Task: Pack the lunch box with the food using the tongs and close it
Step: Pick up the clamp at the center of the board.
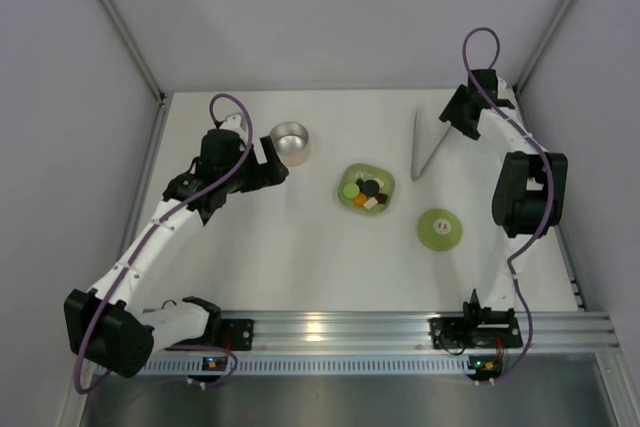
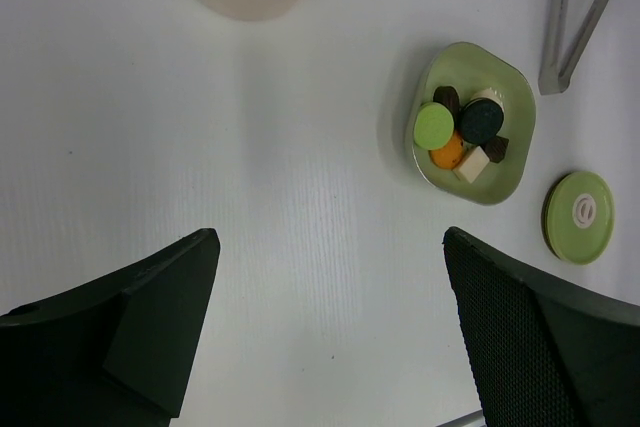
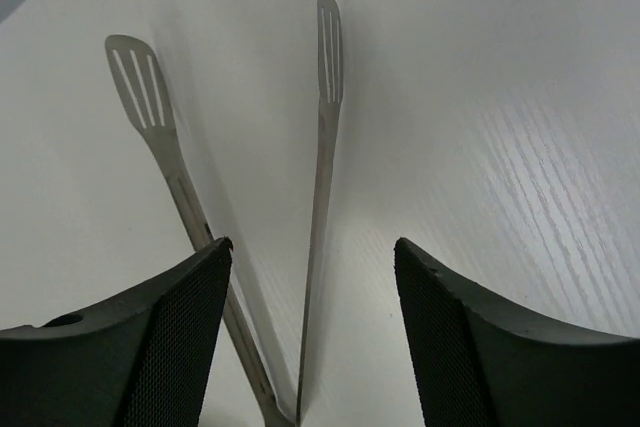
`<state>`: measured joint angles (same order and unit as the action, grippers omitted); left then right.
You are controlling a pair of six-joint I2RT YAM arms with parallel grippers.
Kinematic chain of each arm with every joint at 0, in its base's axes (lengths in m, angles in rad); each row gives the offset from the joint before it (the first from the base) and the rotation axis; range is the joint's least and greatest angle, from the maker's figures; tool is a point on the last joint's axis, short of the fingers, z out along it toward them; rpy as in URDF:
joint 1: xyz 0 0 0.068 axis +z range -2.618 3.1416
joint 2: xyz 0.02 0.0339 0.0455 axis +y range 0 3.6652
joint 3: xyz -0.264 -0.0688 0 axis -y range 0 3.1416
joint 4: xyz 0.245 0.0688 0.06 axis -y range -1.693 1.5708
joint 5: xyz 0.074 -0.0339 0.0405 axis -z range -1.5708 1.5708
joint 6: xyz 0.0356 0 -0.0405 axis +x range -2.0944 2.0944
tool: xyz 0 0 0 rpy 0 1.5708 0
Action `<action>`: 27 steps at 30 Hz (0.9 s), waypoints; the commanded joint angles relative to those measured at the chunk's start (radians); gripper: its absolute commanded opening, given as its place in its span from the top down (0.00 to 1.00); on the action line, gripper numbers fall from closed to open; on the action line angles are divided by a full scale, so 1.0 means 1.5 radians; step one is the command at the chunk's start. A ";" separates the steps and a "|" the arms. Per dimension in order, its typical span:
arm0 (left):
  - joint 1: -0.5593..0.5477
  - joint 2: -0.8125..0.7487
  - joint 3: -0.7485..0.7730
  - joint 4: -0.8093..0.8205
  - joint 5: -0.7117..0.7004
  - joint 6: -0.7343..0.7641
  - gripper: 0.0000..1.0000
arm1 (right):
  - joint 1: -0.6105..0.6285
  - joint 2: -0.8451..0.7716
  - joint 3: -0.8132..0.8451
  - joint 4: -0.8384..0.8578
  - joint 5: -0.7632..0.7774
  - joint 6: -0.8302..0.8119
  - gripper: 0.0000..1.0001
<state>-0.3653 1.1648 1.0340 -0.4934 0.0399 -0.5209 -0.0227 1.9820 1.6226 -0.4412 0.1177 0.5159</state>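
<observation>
Straddling the tongs [image 3: 322, 147], the right gripper [image 3: 312, 247] is hanging, jaws spread, the tongs' length running ahead between them; the left gripper [image 2: 330, 247] is gaping, distant.

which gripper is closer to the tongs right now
Right. The right gripper hangs over the tongs, straddling them; the left gripper is far off beside the lunch box.

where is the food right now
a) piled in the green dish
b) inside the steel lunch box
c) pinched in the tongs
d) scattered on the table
a, the food sits heaped together in the green dish, and the lunch box looks empty in the top view.
</observation>
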 commanded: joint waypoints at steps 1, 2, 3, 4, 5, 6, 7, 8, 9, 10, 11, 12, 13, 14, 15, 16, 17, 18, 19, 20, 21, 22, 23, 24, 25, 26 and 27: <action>0.003 -0.023 0.019 0.007 -0.003 0.009 0.01 | -0.002 0.020 0.047 -0.030 0.022 0.023 0.36; 0.003 -0.025 0.020 0.006 -0.005 0.009 0.01 | 0.001 0.024 0.046 -0.025 0.026 0.026 0.37; 0.003 -0.024 0.019 0.006 -0.004 0.009 0.01 | 0.003 0.034 0.046 -0.025 0.026 0.025 0.37; 0.003 -0.024 0.019 0.005 -0.005 0.009 0.01 | 0.005 0.040 0.048 -0.026 0.027 0.025 0.38; 0.003 -0.024 0.019 0.005 -0.003 0.008 0.01 | 0.008 0.046 0.051 -0.027 0.031 0.024 0.38; 0.003 -0.022 0.018 0.004 0.000 0.007 0.01 | 0.010 0.058 0.057 -0.031 0.033 0.024 0.39; 0.003 -0.022 0.017 0.005 0.002 0.008 0.01 | 0.010 0.065 0.061 -0.033 0.034 0.024 0.39; 0.003 -0.024 0.018 0.004 0.002 0.006 0.01 | 0.010 0.069 0.063 -0.034 0.036 0.025 0.40; 0.003 -0.025 0.017 0.003 0.002 0.007 0.01 | 0.010 0.079 0.064 -0.034 0.038 0.027 0.41; 0.003 -0.025 0.016 0.001 0.003 0.006 0.01 | 0.010 0.084 0.063 -0.032 0.038 0.028 0.41; 0.002 -0.026 0.015 0.000 0.002 0.006 0.01 | 0.010 0.087 0.064 -0.030 0.038 0.030 0.42; 0.003 -0.028 0.015 0.000 0.002 0.006 0.01 | 0.010 0.095 0.064 -0.029 0.038 0.031 0.43; 0.002 -0.029 0.013 0.000 0.001 0.007 0.01 | 0.010 0.099 0.064 -0.024 0.038 0.032 0.43; 0.003 -0.029 0.013 0.000 0.001 0.006 0.01 | 0.010 0.104 0.072 -0.026 0.039 0.034 0.44; 0.003 -0.029 0.012 -0.001 0.001 0.006 0.01 | 0.010 0.117 0.077 -0.029 0.040 0.033 0.45; 0.003 -0.029 0.011 -0.002 0.002 0.004 0.01 | 0.030 0.124 0.084 -0.032 0.042 0.033 0.46; 0.002 -0.029 0.010 -0.003 0.001 0.003 0.01 | 0.031 0.131 0.090 -0.038 0.043 0.033 0.46; 0.003 -0.030 0.009 -0.004 0.002 0.004 0.02 | 0.035 0.141 0.099 -0.039 0.043 0.033 0.46; 0.002 -0.031 0.008 -0.005 0.002 0.004 0.01 | 0.036 0.143 0.101 -0.039 0.044 0.033 0.46; 0.003 -0.033 0.006 -0.005 0.001 0.003 0.01 | 0.038 0.147 0.106 -0.033 0.046 0.032 0.47; 0.003 -0.034 0.005 -0.005 0.000 0.004 0.02 | 0.039 0.153 0.108 -0.033 0.046 0.033 0.48; 0.003 -0.035 0.003 -0.005 -0.001 0.005 0.01 | 0.039 0.157 0.113 -0.032 0.046 0.034 0.49; 0.002 -0.037 0.002 -0.005 -0.001 0.005 0.01 | 0.042 0.162 0.117 -0.032 0.046 0.031 0.51; 0.002 -0.036 0.001 -0.005 -0.001 0.005 0.01 | 0.043 0.173 0.130 -0.038 0.047 0.031 0.53; 0.003 -0.035 0.000 -0.004 0.001 0.005 0.01 | 0.042 0.178 0.138 -0.044 0.047 0.031 0.57; 0.002 -0.034 0.000 -0.004 0.004 0.005 0.01 | 0.043 0.185 0.146 -0.049 0.048 0.031 0.64; 0.003 -0.033 0.000 -0.003 0.005 0.004 0.01 | 0.043 0.186 0.145 -0.052 0.048 0.031 0.69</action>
<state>-0.3653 1.1362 1.0340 -0.5030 0.0376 -0.5217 0.0330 2.2410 1.7733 -0.4877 0.1684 0.5613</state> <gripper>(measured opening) 0.986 0.352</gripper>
